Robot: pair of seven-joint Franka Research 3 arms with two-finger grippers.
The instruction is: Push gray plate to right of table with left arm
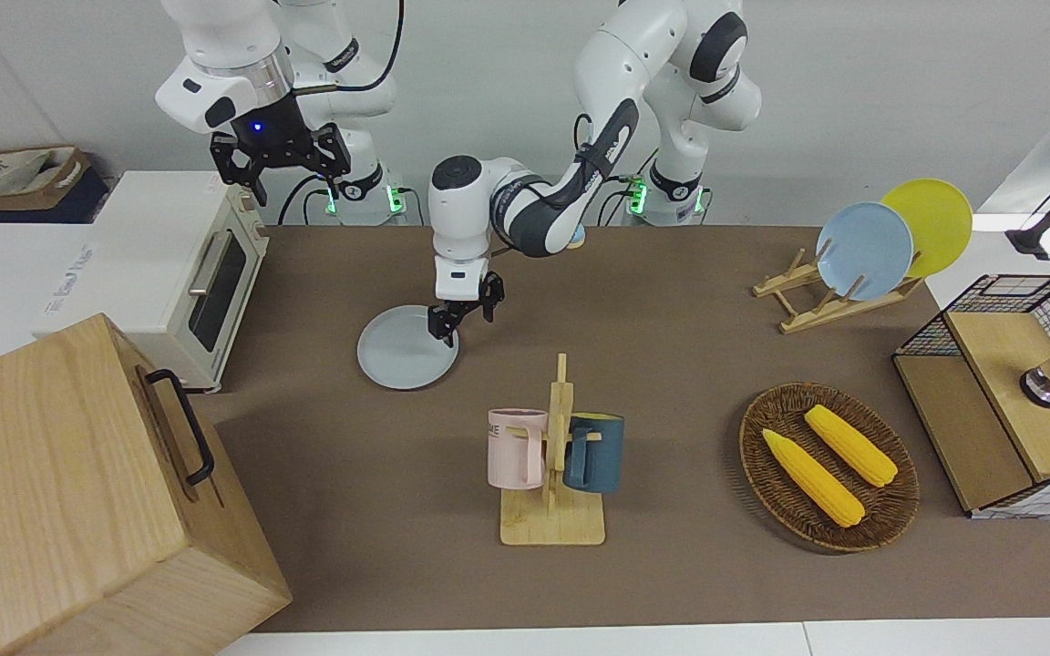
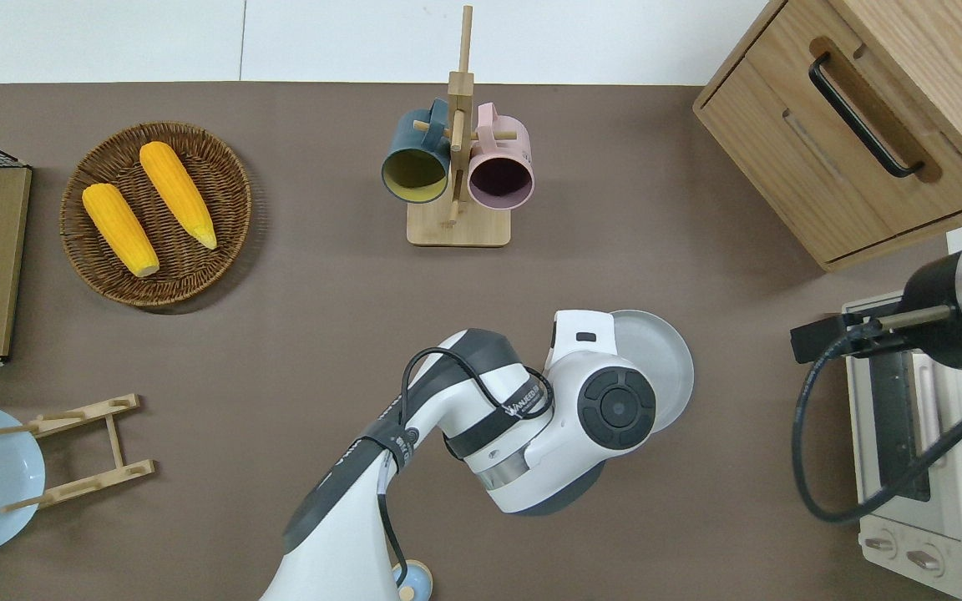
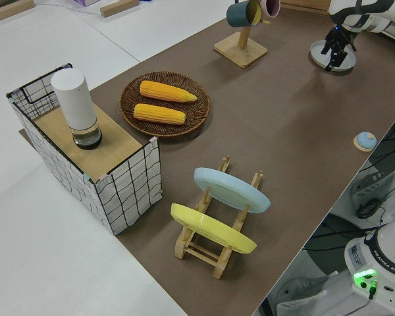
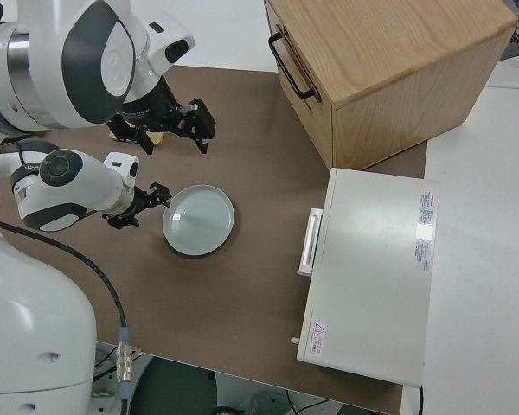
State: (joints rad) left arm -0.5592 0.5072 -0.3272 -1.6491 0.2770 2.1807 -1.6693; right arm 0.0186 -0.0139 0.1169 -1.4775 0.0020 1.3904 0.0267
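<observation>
Front view: open left claw (image 1: 463, 319) at gray plate (image 1: 402, 351) rim.

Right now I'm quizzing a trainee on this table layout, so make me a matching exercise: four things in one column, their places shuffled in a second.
Things:
1. gray plate
2. corn cobs
3. pink mug
4. yellow plate

Places:
A. in the wicker basket
B. flat on the table, under the left gripper
C. standing in the plate rack
D. hanging on the mug rack

Pairs: 1-B, 2-A, 3-D, 4-C
</observation>
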